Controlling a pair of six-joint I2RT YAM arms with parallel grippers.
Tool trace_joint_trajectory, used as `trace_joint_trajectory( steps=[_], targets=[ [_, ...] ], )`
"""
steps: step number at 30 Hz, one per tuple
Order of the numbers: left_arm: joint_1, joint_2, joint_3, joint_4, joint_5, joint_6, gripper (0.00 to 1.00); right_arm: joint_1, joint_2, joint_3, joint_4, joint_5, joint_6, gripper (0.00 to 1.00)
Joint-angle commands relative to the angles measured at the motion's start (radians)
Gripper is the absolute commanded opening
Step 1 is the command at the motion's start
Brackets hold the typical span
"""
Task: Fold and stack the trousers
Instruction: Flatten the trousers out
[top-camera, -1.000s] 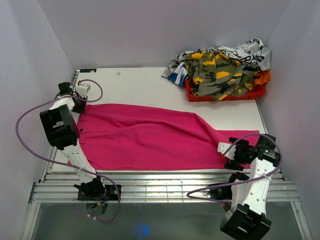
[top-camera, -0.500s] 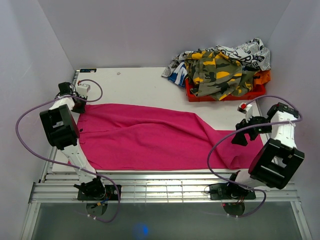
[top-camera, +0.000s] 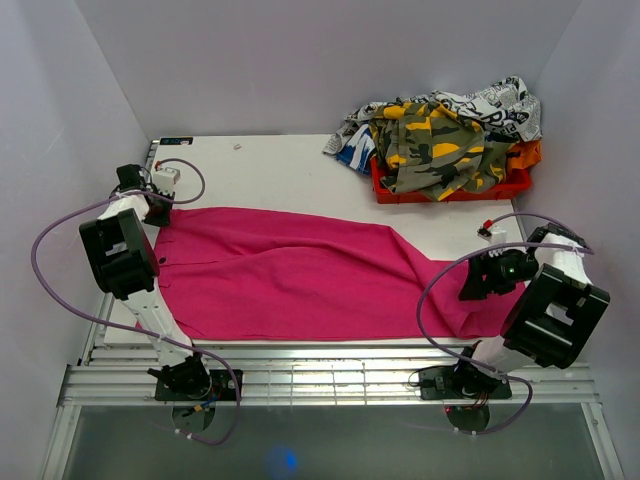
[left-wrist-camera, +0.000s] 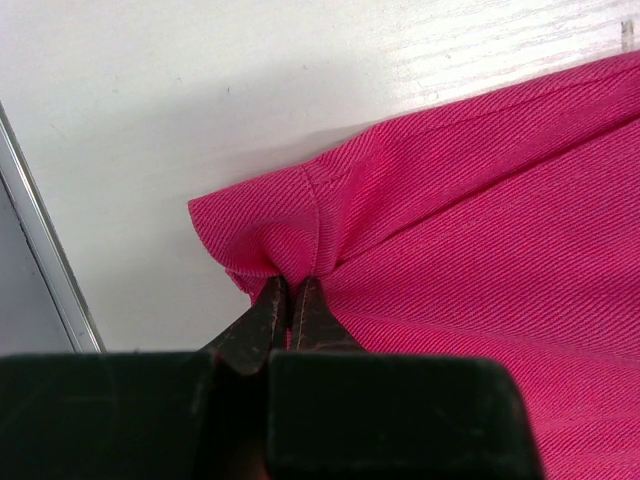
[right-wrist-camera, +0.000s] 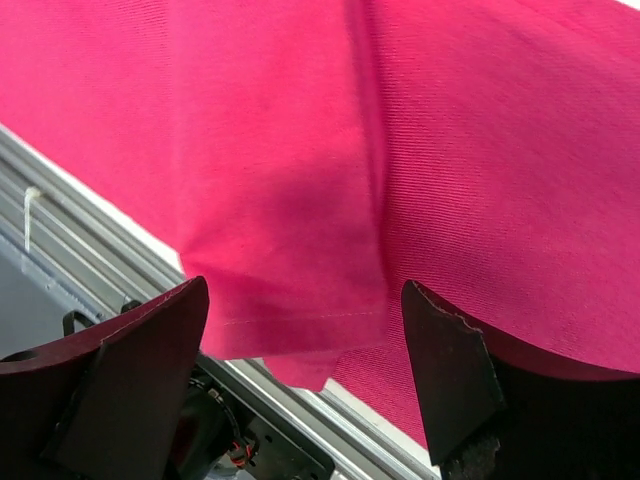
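The hot-pink trousers (top-camera: 300, 270) lie spread flat across the white table, waist end at the left and leg ends at the right. My left gripper (top-camera: 160, 212) is at their far-left corner, shut on a pinched fold of the fabric (left-wrist-camera: 270, 240); its fingertips (left-wrist-camera: 288, 285) meet on the cloth. My right gripper (top-camera: 478, 283) hovers over the right leg end near the table's front edge. In the right wrist view its jaws (right-wrist-camera: 305, 290) stand wide apart above the hem (right-wrist-camera: 290, 320), with nothing between them.
A red tray (top-camera: 520, 180) heaped with camouflage and printed clothes (top-camera: 440, 135) stands at the back right. A slotted metal rail (top-camera: 330, 375) runs along the near edge, also visible as the rail (right-wrist-camera: 90, 250) under the hem. Walls close in on both sides.
The right arm swung from the near right edge out to the right side, then came down over the leg end, its jaws slightly narrower. The left gripper has kept its hold unmoved.
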Motion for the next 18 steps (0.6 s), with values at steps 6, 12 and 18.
trace_joint_trajectory(
  steps=[6,12,18],
  targets=[
    [-0.004,-0.003,-0.038,-0.039,0.038,0.001,0.00,-0.031,0.080,-0.035,0.090,0.077,0.101,0.80],
    [-0.004,-0.001,-0.051,-0.028,0.032,0.004,0.00,-0.034,0.218,-0.009,-0.011,0.019,0.007,0.64],
    [-0.004,-0.004,-0.063,-0.022,0.029,0.004,0.00,-0.060,0.233,0.031,-0.064,-0.016,-0.021,0.19]
  ],
)
